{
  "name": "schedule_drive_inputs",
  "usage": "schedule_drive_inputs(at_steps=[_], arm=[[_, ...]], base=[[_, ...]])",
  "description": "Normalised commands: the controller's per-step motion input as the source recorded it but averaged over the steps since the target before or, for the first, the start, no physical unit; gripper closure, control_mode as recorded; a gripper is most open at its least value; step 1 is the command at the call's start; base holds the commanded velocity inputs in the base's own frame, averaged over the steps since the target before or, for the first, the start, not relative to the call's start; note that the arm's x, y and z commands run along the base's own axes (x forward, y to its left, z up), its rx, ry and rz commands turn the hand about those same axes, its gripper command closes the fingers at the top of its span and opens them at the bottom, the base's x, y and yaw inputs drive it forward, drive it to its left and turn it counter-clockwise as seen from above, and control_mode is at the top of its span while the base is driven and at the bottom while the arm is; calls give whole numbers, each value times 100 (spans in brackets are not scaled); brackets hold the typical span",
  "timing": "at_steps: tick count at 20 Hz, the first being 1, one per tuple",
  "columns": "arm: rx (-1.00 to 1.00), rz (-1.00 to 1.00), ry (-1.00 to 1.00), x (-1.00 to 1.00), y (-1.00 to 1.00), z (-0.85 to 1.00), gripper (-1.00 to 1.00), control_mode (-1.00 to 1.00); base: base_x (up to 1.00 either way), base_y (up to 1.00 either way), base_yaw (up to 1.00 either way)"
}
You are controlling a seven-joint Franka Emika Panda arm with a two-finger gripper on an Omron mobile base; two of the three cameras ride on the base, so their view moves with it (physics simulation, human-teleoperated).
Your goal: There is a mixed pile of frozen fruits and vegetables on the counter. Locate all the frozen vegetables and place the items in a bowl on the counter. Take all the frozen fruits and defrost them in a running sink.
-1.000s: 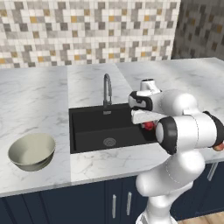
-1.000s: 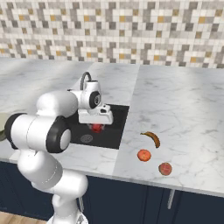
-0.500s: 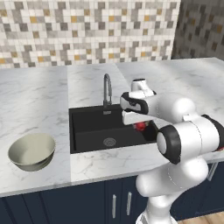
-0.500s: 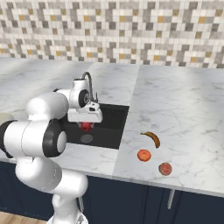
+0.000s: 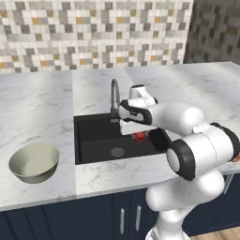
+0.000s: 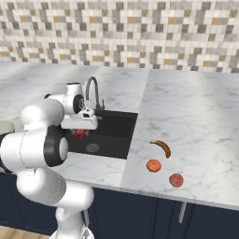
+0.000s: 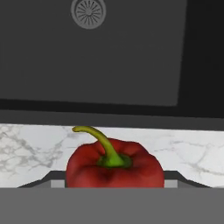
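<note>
Glossy red bell pepper [image 7: 114, 165] with curved green stem, gripped in end effector [image 5: 138, 136]; arm has swung further left over the black sink [image 5: 98, 136].

Even, bright, diffuse rendered lighting from above. The marble counter [image 5: 42, 103] is evenly lit without glare; the black sink [image 5: 101, 136] stays dark and flat. Soft highlights gloss the red pepper [image 7: 114, 166]. Shadows are faint. All views are sharp, without edge distortion.
</note>
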Motion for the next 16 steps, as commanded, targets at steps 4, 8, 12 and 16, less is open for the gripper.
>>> schedule_drive_inputs(at_steps=[4, 8, 12, 16], arm=[[0, 0, -4, -8, 42, 5, 100, -100], [0, 0, -1, -6, 41, 11, 100, -100], [0, 0, 0, -1, 44, 7, 100, -100], [0, 0, 2, 0, 50, 2, 100, -100]], base=[[0, 0, 0], [0, 0, 0], [0, 0, 0], [0, 0, 0]])
